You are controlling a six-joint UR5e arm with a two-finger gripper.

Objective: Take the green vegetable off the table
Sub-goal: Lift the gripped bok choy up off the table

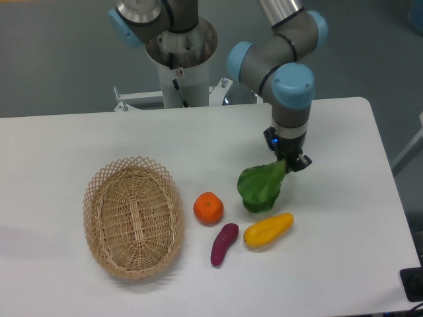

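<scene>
The green vegetable (260,189), with broad dark green leaves, is right of centre on the white table (344,218). Its upper right end runs up into my gripper (289,162), whose fingers are closed on that end. The pale stalk end is hidden in the gripper. The leaves hang down and to the left of the gripper, their lower edge just above the yellow vegetable. I cannot tell whether the leaves still touch the table.
A yellow elongated vegetable (268,230) lies just below the green one. A small purple eggplant-like one (223,244) and an orange (208,208) lie to its left. A wicker basket (133,216) stands at the left. The robot base (180,59) is behind.
</scene>
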